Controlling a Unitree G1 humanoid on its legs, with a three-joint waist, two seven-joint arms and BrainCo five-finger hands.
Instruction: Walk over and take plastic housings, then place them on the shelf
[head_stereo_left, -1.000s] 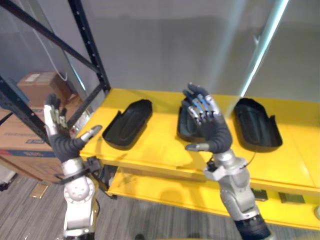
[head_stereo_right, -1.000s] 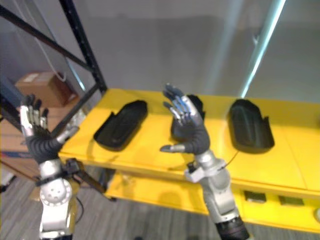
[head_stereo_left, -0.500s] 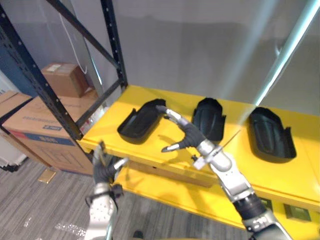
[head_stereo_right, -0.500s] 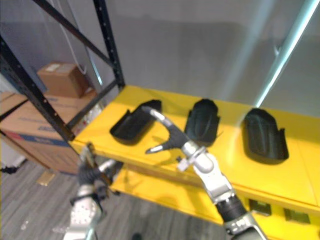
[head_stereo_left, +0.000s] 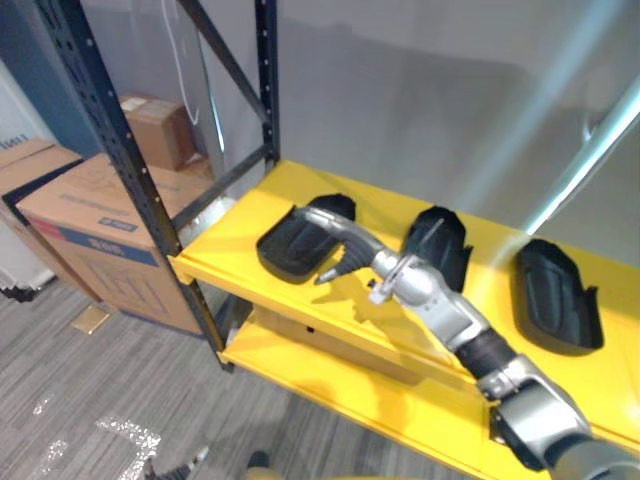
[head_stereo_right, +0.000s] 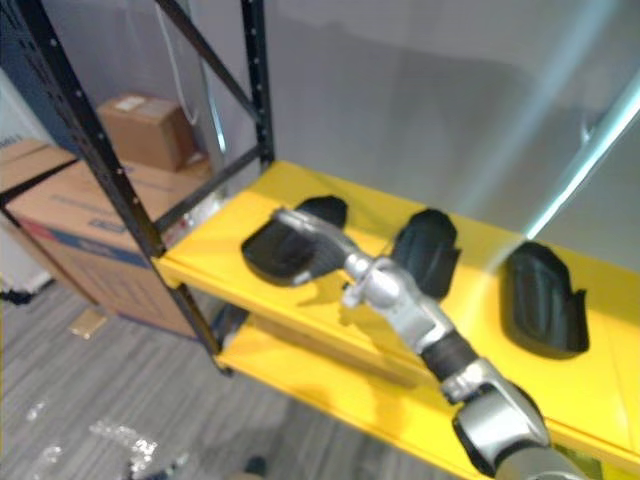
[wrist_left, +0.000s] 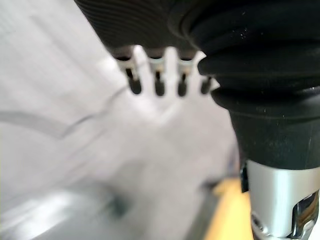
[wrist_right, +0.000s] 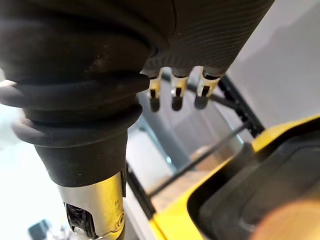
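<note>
The right hand (head_stereo_left: 352, 243) hung over the leftmost plastic housing (head_stereo_left: 285, 250), fingers (head_stereo_left: 320, 215) straight and thumb apart, and likely needed a square grip across its rim

Storeroom, black steel racking (head_stereo_left: 128, 150), yellow shelf (head_stereo_left: 236, 236), stacked cardboard boxes (head_stereo_left: 90, 230)
</note>
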